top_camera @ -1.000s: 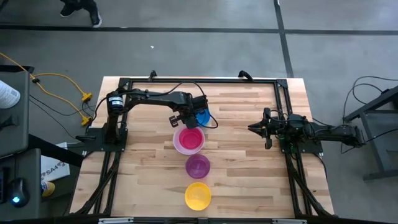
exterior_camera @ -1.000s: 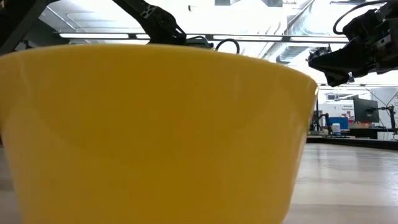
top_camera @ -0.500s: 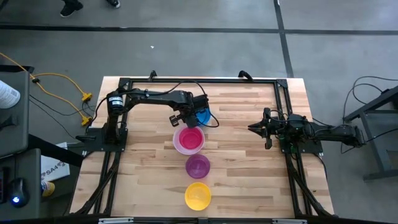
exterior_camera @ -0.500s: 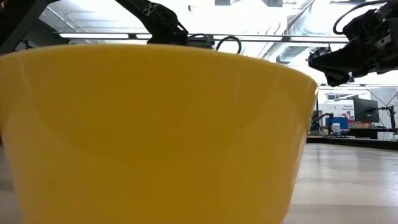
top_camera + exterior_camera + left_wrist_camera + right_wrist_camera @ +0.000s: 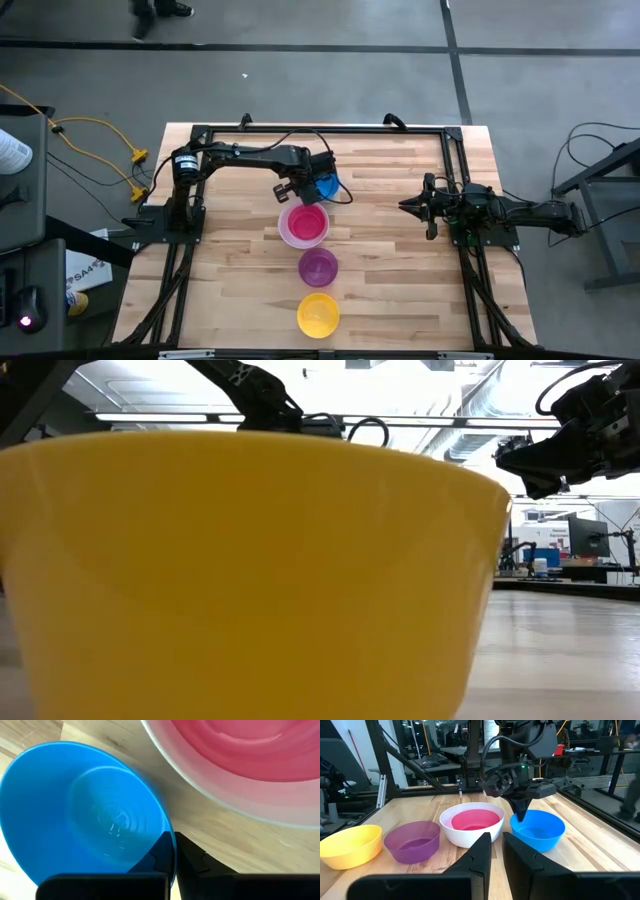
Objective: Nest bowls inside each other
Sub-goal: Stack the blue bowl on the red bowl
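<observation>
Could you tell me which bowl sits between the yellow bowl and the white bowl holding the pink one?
The purple bowl lies between the yellow bowl and the white bowl, as the high view shows.

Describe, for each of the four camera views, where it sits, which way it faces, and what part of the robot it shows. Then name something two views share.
High view: overhead, facing straight down; both arms and the table.
Low view: table height, facing across; yellow bowl fills it, arms overhead.
Left wrist view: on the left arm, facing down; the left gripper has its fingers shut on the blue bowl rim.
Right wrist view: facing the bowl row past the right gripper.
Shared: the pink-red bowl inside the white bowl.
</observation>
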